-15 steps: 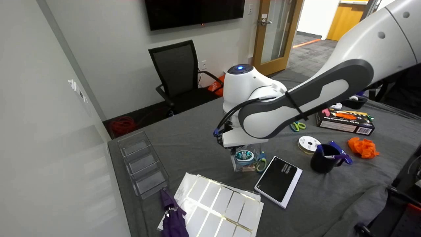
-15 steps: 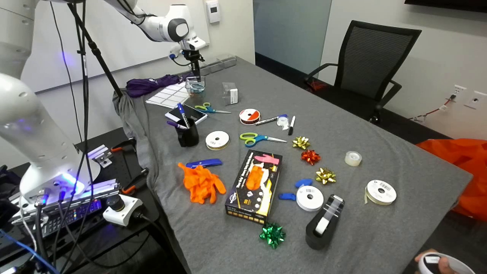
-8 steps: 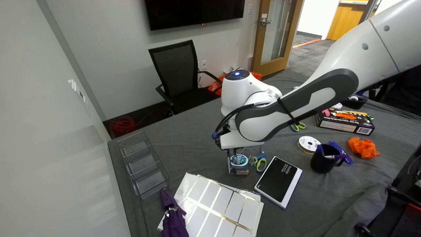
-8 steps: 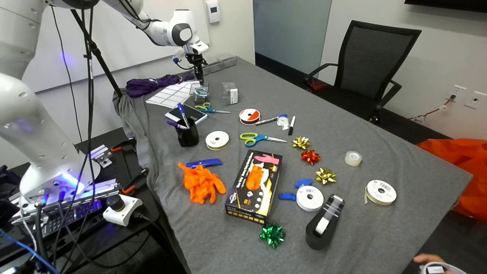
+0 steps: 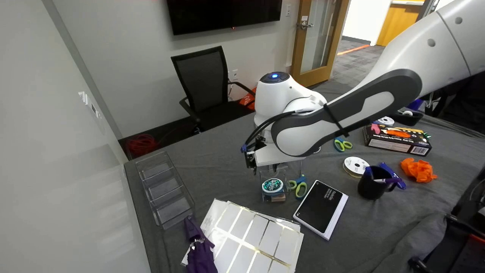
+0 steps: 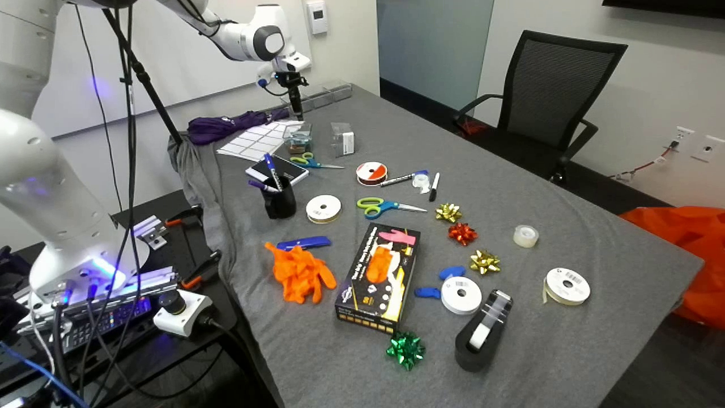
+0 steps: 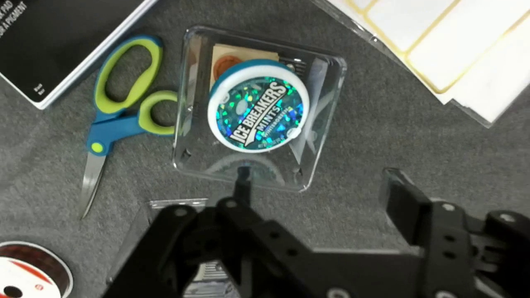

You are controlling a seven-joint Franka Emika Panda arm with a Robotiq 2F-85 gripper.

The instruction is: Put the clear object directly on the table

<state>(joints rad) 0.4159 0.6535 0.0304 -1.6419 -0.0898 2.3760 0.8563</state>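
Note:
The clear object looks to be a clear square box (image 7: 192, 99), also seen in both exterior views. It rests on the dark grey table (image 7: 372, 136) beside green-and-blue scissors (image 7: 149, 78). Inside it lies a round blue-green mint tin (image 7: 258, 114), over a light piece with an orange disc. My gripper (image 7: 319, 171) is open and holds nothing. In an exterior view the gripper (image 6: 299, 116) hangs just over the box's rim. One fingertip (image 7: 243, 174) overlaps the box's near edge in the wrist view, the opposite one (image 7: 395, 176) is over bare cloth.
Behind the fingers is another clear box (image 6: 342, 140) with a white label. A black-and-white pad (image 5: 321, 208), label sheets (image 5: 246, 242) and a purple umbrella (image 5: 200, 252) lie around. A compartment tray (image 5: 166, 189) sits by the wall, a black mug (image 6: 279, 198) farther along.
A second ago the gripper held the box above the table. The box came down onto the table, the jaws opened and the gripper rose. A person's hand has left an exterior view.

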